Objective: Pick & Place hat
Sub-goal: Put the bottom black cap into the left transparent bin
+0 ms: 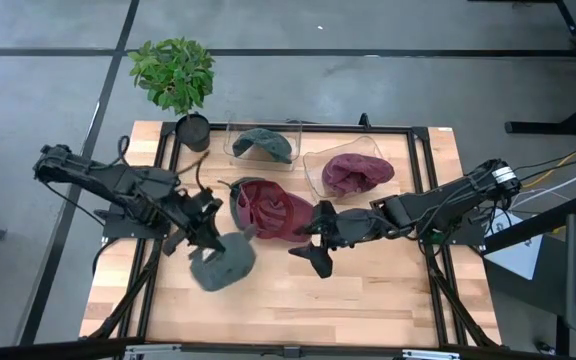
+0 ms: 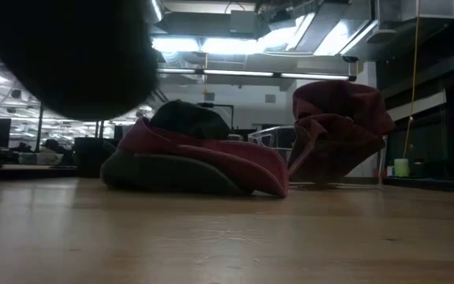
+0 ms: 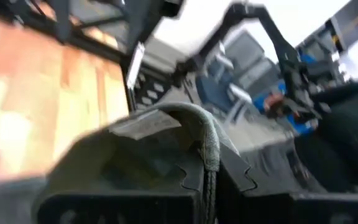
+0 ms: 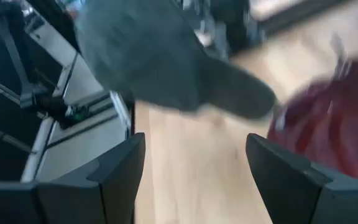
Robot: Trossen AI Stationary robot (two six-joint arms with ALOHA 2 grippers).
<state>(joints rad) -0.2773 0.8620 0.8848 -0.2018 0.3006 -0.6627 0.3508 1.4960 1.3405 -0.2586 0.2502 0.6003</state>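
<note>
Left gripper over front-left worktop, fingers clamped on edge of grey hat; hat hangs lifted, fabric pinched between fingers. Right gripper beside red hat at worktop centre, fingers apart, empty. Risk, judged: thin pinch on limp brim may slip during carry; the two arms close together, so collision possible; dangling hat could snag red hat.

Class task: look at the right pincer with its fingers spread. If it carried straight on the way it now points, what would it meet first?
Probably the grey hat held up by the left pincer; the open right pincer faces it, the red hat off to one side. Depth is unclear.
</note>
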